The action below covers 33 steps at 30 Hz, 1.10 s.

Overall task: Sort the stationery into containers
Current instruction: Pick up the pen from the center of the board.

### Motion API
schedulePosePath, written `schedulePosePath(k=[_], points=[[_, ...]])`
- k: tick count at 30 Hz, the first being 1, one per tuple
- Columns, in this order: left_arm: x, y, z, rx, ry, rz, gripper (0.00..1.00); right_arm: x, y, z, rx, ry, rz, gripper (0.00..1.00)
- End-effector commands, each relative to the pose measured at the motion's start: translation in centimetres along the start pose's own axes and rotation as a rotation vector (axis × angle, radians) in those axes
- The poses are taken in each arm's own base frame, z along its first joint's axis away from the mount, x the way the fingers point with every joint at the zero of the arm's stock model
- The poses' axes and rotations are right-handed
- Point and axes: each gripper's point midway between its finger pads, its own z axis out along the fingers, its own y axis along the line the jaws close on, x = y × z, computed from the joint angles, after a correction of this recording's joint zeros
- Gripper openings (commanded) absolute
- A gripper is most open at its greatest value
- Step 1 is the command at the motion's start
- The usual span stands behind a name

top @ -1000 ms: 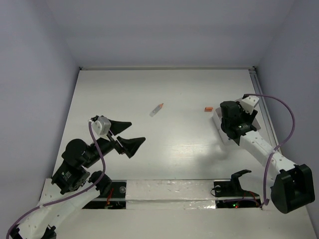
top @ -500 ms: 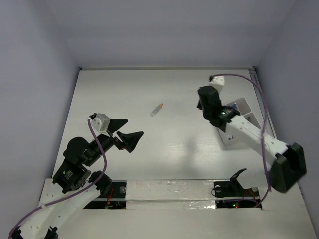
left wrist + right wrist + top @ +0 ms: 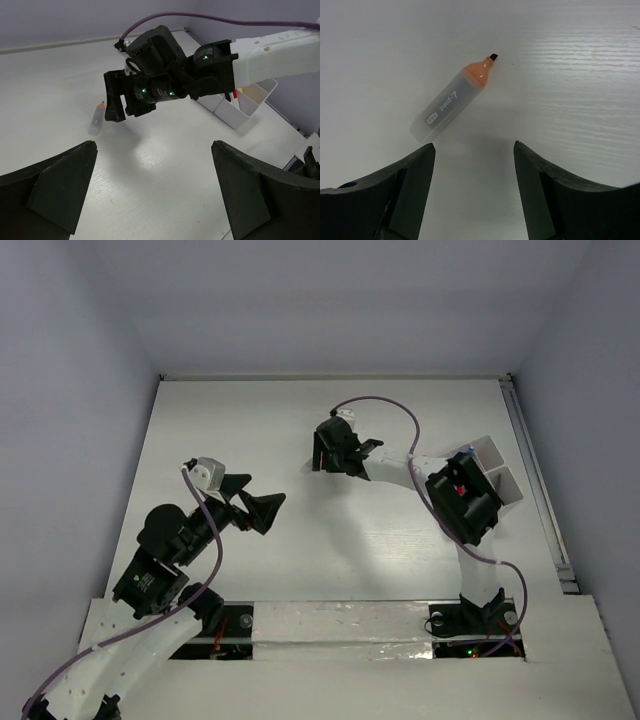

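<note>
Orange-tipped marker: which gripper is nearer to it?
Right. The right gripper hovers open just behind the marker, which lies ahead of its fingertips; the left gripper hangs open farther back, well short of it.

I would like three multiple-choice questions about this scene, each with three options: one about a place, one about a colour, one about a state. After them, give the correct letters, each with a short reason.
1. Where is the small white plastic tube?
A. inside a container
B. lying flat on the white table, just ahead of the right end effector
C. standing upright at the table's edge

2. What colour is the tube's tapered end?
A. green
B. blue
C. orange

3. What is the state of the right end effector?
A. open, with nothing between its fingers
B. shut on the tube
C. shut on nothing

Answers:
1 B: the right wrist view shows the tube on bare table beyond the fingertips.
2 C: the end is orange, with a small black nib.
3 A: the fingers stand apart with only table between them.
</note>
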Motion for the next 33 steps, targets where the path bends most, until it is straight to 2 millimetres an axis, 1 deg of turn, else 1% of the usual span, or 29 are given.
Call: schedulePosePath(k=[1,2,4,5,6,8,9,11,12,13,15,19,22,25,26,27,31,32,33], points=[[-1.2,-0.1,0.3,0.004,-0.035,-0.002,0.99,-1.7,4.7,0.2,-0.146,-0.032,0.062,0.7],[-1.1,-0.1,0.4,0.007,-0.033,-0.001,0.99,-1.4,5.1,1.0,-0.151,-0.021,0.063,0.7],[-1.1,-0.1,0.3,0.007,-0.033,-0.001,0.99,-1.2,5.2,2.0,-0.142,-0.02,0.071,0.71],[-1.0,-0.1,0.3,0.008,-0.03,-0.001,0.99,-0.5,5.0,2.9,-0.123,-0.008,0.065,0.71],[-1.1,-0.2,0.3,0.008,-0.033,-0.001,0.99,-1.2,5.3,3.2,-0.122,-0.021,0.07,0.71],[-1.1,-0.2,0.3,0.011,-0.032,-0.002,0.99,-0.7,5.2,4.1,-0.099,-0.005,0.064,0.71],[-1.1,-0.3,0.3,0.015,-0.032,0.0,0.99,-0.8,5.2,4.8,-0.083,-0.007,0.058,0.71],[-1.1,-0.3,0.3,0.018,-0.031,0.0,0.99,-0.4,4.8,5.4,-0.053,0.003,0.048,0.71],[-1.0,-0.3,0.4,0.019,-0.03,0.0,0.99,0.1,4.3,6.2,-0.027,0.012,0.034,0.7],[-1.0,-0.3,0.4,0.017,-0.03,-0.001,0.99,-0.1,4.3,6.2,-0.013,0.016,0.027,0.69],[-1.0,-0.3,0.4,0.019,-0.03,0.001,0.99,0.5,3.8,7.0,0.019,0.029,0.007,0.64],[-1.0,-0.3,0.4,0.018,-0.028,-0.001,0.99,0.6,3.2,7.3,0.051,0.035,-0.022,0.62],[-0.9,-0.3,0.5,0.015,-0.024,-0.001,0.99,0.6,2.5,7.3,0.077,0.033,-0.053,0.56],[-0.7,-0.4,0.7,0.023,-0.016,-0.002,0.99,0.6,2.4,7.8,0.095,0.039,-0.082,0.55],[-0.7,-0.4,0.8,0.028,-0.012,-0.003,0.98,1.2,2.0,8.0,0.104,0.056,-0.095,0.55],[-0.4,-0.5,0.9,0.032,-0.005,-0.009,0.98,0.9,2.4,8.1,0.095,0.054,-0.098,0.53],[0.2,-1.0,1.4,0.059,0.022,-0.044,0.98,1.6,2.1,8.9,0.116,0.07,-0.107,0.4],[0.5,-1.2,1.5,0.071,0.032,-0.053,0.98,1.6,2.0,9.0,0.119,0.068,-0.104,0.3],[0.8,-1.3,1.7,0.075,0.043,-0.063,0.97,1.6,2.0,8.9,0.121,0.065,-0.1,0.26]])
